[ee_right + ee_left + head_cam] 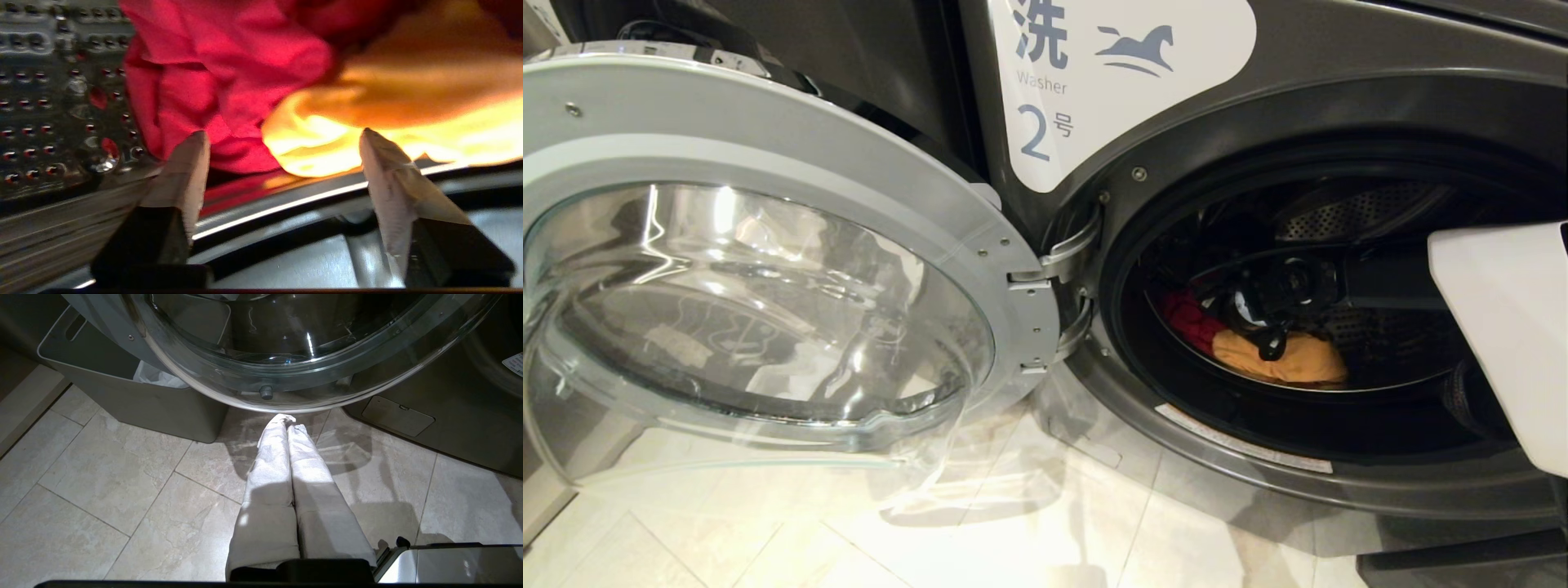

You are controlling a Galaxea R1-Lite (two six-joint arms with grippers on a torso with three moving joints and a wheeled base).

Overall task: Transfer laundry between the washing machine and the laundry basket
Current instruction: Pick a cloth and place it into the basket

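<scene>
Here, the washing machine (pixel 1339 98): dark grey metal, round glass door (pixel 760 302) swung wide on chrome hinges. Drum (pixel 49 102): perforated steel, shiny. Laundry inside, two soft crumpled cloths touching: red-pink piece (pixel 212 81), yellow-orange piece (pixel 408 102). My right gripper (pixel 284 141): reached into the drum mouth, fingers (pixel 188 163) spread apart and holding nothing, tips just before both cloths; contact, as far as the blur allows, seems lacking. My left gripper (pixel 288 420): parked low over the pale tiled floor (pixel 102 490), cloth-wrapped fingers pressed together, beneath the door. Grey plastic bin (pixel 135 400) beside.
</scene>
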